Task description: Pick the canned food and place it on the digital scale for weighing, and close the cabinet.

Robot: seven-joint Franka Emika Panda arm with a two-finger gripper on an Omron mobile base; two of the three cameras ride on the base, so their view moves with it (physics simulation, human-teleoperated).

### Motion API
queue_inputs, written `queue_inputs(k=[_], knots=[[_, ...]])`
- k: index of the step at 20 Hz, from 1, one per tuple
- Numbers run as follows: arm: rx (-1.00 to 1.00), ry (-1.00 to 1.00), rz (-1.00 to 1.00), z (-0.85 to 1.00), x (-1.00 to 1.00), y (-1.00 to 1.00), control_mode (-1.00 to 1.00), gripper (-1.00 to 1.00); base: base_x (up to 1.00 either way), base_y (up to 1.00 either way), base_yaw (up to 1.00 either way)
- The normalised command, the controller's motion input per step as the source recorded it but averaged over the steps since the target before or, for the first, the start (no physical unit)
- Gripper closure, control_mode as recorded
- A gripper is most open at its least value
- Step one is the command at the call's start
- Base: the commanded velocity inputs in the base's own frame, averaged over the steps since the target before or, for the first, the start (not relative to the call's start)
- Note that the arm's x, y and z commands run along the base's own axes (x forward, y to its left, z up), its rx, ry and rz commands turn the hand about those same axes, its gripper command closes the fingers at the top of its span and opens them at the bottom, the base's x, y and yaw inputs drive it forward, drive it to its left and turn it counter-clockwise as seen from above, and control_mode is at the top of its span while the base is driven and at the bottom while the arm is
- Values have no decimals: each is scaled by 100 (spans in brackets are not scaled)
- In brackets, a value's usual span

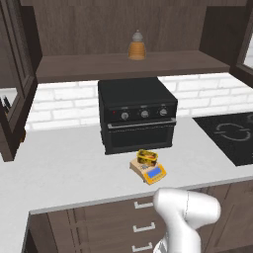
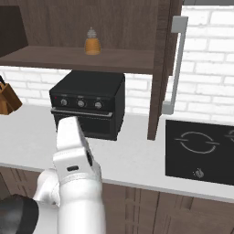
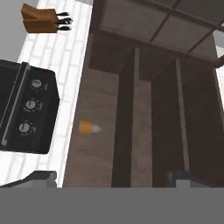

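The gripper [image 3: 112, 179] stands wide open, holding nothing, facing the dark wooden cabinet [image 3: 144, 109] and a rounded orange bottle [image 3: 89, 128] on its shelf. Well away from it, the short yellow canned food [image 1: 147, 157] rests on the flat tan digital scale [image 1: 148, 169] on the pale smooth surface [image 1: 64, 168].

A: Which things stand around the toaster oven [image 1: 137, 114]?
B: In front of it, the digital scale [image 1: 148, 170] carries the canned food [image 1: 147, 157]. Above it, an orange bottle [image 1: 137, 46] stands alone on the cabinet [image 1: 133, 66] shelf. The counter [image 1: 54, 168] left of it holds a knife block.
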Motion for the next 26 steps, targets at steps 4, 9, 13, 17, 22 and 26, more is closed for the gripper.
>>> queue_inputs(k=[4, 9, 13, 17, 22, 26], knots=[[1, -15, -10, -23, -88, -48, -100, -100, 0, 0, 0], [12, -22, -1, -63, 4, -64, -100, -100, 0, 0, 0], [12, -12, 10, -88, 100, -59, -100, -100, 0, 0, 0], [2, -24, 18, -96, 100, -42, -100, -100, 0, 0, 0], [16, -7, 14, -28, 100, -94, -100, -100, 0, 0, 0], [24, 19, 15, 0, 91, -100, -100, -100, 0, 0, 0]])
